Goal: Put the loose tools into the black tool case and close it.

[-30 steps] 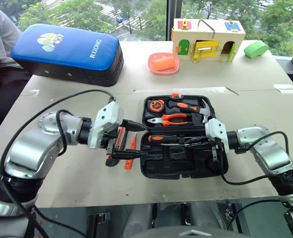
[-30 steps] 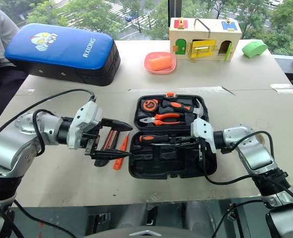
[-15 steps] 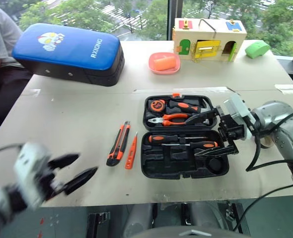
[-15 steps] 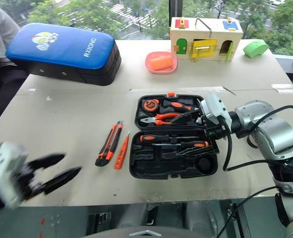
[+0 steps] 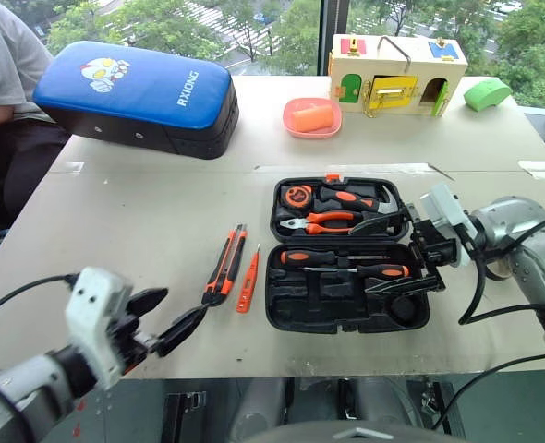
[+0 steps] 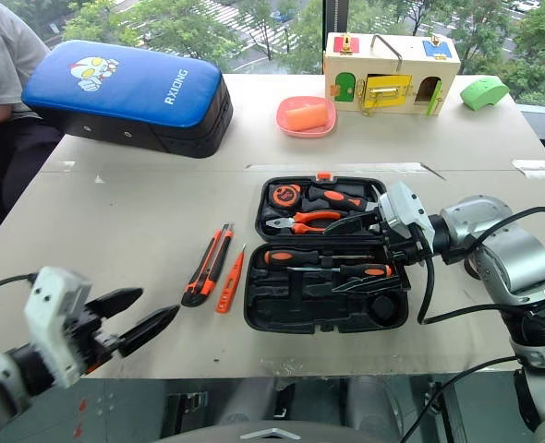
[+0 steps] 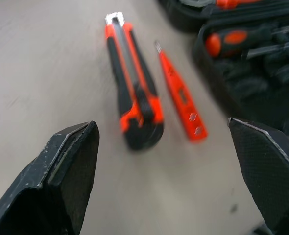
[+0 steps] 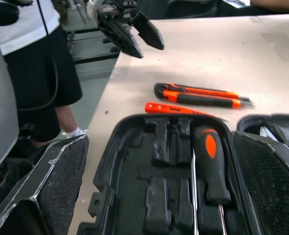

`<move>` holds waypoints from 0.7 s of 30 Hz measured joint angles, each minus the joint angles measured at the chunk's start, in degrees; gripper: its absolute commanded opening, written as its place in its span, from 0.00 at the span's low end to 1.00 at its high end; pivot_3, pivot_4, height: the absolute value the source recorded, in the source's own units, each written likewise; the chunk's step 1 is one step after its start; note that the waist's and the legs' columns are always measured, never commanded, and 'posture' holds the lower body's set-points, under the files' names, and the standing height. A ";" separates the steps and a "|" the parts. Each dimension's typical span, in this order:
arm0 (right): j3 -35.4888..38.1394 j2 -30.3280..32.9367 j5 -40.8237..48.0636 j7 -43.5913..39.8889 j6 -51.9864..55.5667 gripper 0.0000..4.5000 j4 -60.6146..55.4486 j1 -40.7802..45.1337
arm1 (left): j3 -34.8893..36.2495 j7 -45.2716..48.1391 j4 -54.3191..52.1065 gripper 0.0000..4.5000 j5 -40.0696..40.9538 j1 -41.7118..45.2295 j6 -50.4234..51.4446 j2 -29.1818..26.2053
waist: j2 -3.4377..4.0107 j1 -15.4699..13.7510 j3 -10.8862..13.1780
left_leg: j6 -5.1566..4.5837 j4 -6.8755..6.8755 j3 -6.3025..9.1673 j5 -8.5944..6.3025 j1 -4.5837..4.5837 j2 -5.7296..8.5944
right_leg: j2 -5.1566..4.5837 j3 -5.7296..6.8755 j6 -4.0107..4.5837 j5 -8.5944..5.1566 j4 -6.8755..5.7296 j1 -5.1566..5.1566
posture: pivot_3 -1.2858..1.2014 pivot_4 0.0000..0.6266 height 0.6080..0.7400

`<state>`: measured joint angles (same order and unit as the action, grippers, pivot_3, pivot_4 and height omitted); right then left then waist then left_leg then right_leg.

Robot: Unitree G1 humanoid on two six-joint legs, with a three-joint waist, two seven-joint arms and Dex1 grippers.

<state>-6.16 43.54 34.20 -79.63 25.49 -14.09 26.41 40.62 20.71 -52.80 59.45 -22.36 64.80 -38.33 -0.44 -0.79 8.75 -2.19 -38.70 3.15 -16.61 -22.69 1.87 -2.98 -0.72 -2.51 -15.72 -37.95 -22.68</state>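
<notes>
Both grippers are wide open & hold nothing: left gripper (image 5: 166, 314) low at the table's near edge, right gripper (image 5: 409, 251) over the black tool case (image 5: 346, 318). Utility knife (image 5: 224, 266) & tester screwdriver (image 5: 247, 280) lie on the table (image 5: 143, 212) just left of the open case. Two screwdrivers (image 5: 346, 262) sit inside.
</notes>
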 measured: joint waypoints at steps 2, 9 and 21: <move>0.40 -0.02 -0.02 1.20 0.03 1.00 -1.47 -1.12 | -3.06 -6.23 0.06 0.71 3.85 4.28 3.09 -1.40 | 0.00 0.04 0.00 | 0.01 0.00 -0.01 0.00 0.00 0.00 | 0.01 -0.01 0.00 0.00 0.00 0.00 | 0.52 0.24 0.96; 0.98 -0.13 -0.22 5.38 0.39 1.00 -5.27 -3.94 | -14.54 -25.16 2.94 0.47 18.23 13.06 8.38 -8.92 | 0.00 0.01 0.00 | 0.16 0.03 0.00 0.10 0.01 0.00 | 0.07 -0.08 0.00 0.00 -0.03 -0.06 | 0.52 0.24 0.96; 1.76 -0.90 0.09 11.75 1.42 1.00 -10.26 -7.33 | -31.78 -36.66 15.17 0.47 26.27 26.46 7.77 -16.07 | 0.00 0.03 0.00 | 0.23 0.08 0.01 0.15 0.01 0.04 | 0.10 -0.09 0.00 0.00 -0.02 -0.09 | 0.52 0.24 0.96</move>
<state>-4.39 42.63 34.30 -67.88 26.91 -24.35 19.08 8.84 -15.94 -37.63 85.72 4.10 72.57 -54.40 -0.44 -0.76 8.75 -1.96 -38.62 3.16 -16.45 -22.68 1.91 -2.87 -0.81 -2.51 -15.72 -37.97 -22.77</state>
